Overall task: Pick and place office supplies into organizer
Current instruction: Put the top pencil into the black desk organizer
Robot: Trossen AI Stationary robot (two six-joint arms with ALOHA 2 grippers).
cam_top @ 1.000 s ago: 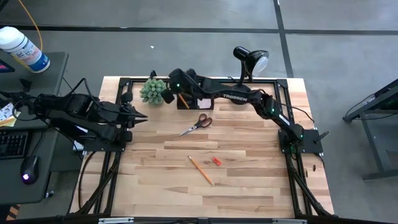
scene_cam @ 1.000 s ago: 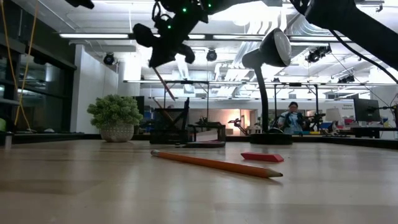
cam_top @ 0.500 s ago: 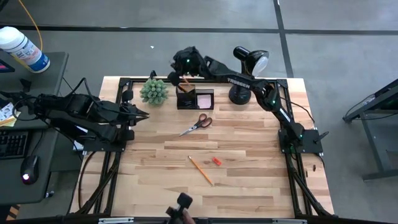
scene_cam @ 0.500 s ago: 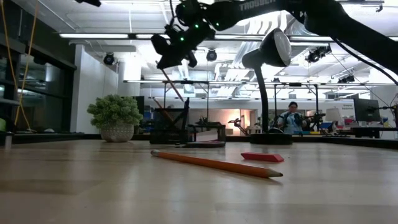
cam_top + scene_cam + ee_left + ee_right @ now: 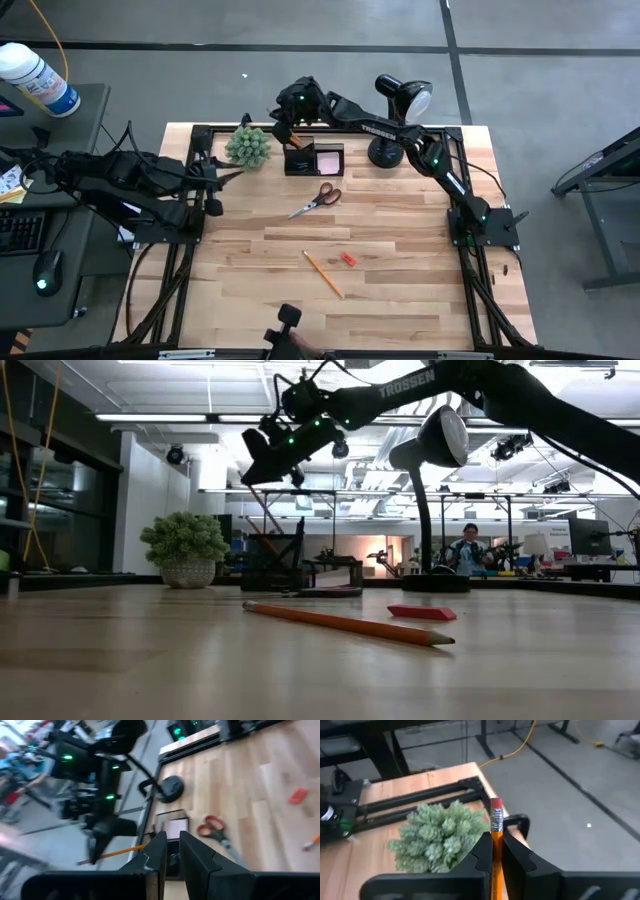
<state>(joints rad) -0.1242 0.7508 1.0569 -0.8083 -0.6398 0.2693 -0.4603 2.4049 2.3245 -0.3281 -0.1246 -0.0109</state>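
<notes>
My right gripper hangs over the table's far edge, shut on an orange pencil. The pencil slants down toward the black organizer, whose right compartment holds the pink sticky pad. In the low view the pencil reaches the organizer's top; its tip is hidden. The dark-red-handled scissors, a second pencil and the red eraser lie flat on the table. My left gripper waits, slightly open, at the left side. My right gripper pinches the pencil between its two fingers, some way below the eraser end, which sticks out past the fingertips. The fingers lie across the shaft. The pencil is lifted clear of the table and tilted, with its lower end over the organizer's left compartment.
A green spiky plant stands just left of the organizer. The black lamp's base stands to the organizer's right, with its head beyond the far edge. A black frame runs along the table's edges. Bare wood lies near and left.
My right gripper has swung from above the organizer toward the table's far edge and tipped, taking the pencil with it, so the pencil now slants more. My left gripper has shifted slightly toward the far edge.
</notes>
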